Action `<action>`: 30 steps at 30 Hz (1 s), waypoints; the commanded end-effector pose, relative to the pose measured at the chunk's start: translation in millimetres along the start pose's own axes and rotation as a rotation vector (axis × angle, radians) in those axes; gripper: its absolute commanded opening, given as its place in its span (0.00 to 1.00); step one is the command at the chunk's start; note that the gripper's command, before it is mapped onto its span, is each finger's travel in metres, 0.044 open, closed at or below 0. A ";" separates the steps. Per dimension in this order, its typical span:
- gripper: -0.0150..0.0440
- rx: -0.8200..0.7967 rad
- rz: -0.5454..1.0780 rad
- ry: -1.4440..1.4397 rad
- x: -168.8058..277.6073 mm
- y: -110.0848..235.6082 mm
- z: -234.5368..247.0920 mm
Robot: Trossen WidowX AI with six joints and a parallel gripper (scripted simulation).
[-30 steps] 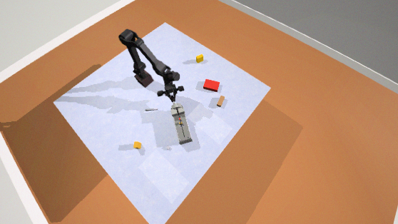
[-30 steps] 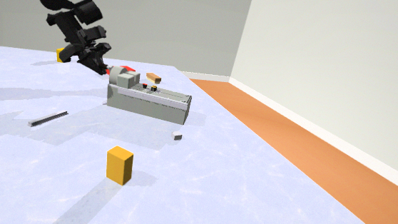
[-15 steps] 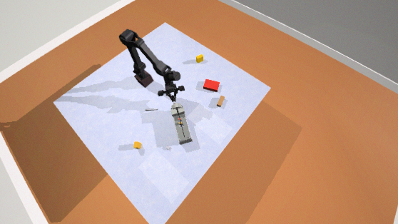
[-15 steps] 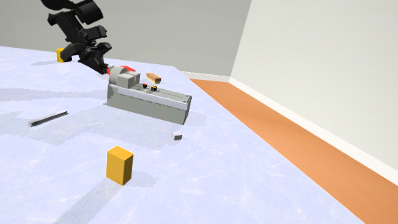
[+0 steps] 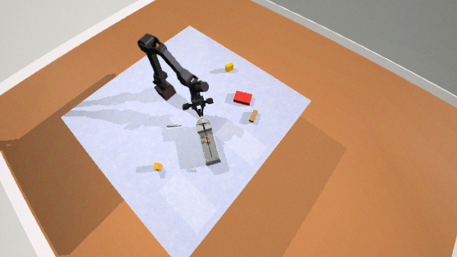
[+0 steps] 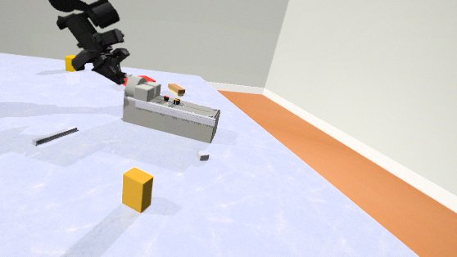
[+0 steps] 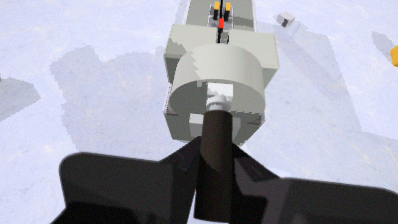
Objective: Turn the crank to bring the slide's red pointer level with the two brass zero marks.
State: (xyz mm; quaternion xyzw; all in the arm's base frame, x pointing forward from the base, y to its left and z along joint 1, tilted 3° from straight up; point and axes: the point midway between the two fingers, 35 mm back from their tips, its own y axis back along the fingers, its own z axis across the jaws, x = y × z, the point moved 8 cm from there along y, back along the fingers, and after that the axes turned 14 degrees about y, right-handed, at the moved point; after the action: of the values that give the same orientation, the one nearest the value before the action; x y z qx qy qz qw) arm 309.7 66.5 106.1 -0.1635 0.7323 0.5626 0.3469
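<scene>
A long grey machine [image 5: 209,143] [image 6: 172,119] [image 7: 222,45] lies on the pale mat. Its round crank wheel [image 7: 217,80] [image 6: 132,86] is at the end nearest the arm. A dark crank handle [image 7: 216,150] sticks out from the wheel toward the wrist camera. My gripper [image 5: 201,113] [image 6: 121,78] [image 7: 215,165] is shut on this handle. The red pointer [image 7: 220,23] [image 6: 166,97] [image 5: 205,135] sits on the slide just behind the wheel. The two brass marks [image 7: 222,7] [image 6: 177,101] [image 5: 208,141] lie a little farther along the slide, beyond the pointer.
On the mat lie a red block [image 5: 242,96], a tan block [image 5: 253,115] [image 6: 176,88], two yellow blocks [image 5: 229,66] [image 5: 157,165] [image 6: 137,189], a thin grey bar [image 5: 174,125] [image 6: 55,135] and a small grey cube [image 6: 202,155] [image 7: 285,19].
</scene>
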 end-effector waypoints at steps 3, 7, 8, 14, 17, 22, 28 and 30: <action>0.25 -0.019 -0.005 -0.003 -1.5 -0.6 9.4; 0.25 -0.019 -0.005 -0.003 -0.9 -2.0 13.3; 0.25 -0.019 -0.005 -0.003 -0.7 -2.4 14.4; 0.25 -0.020 -0.005 -0.003 1.7 -6.2 21.3; 0.25 -0.020 -0.005 -0.004 3.7 -8.9 24.9; 0.25 -0.020 -0.005 -0.004 7.8 -13.8 29.5; 0.25 -0.020 -0.005 -0.004 14.2 -20.9 33.0; 0.25 -0.020 -0.004 -0.004 16.5 -23.3 33.5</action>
State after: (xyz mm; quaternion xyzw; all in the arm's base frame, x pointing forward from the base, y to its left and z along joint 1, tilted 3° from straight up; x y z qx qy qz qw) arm 322.5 91.8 80.6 -0.1691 0.7277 0.5665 0.3479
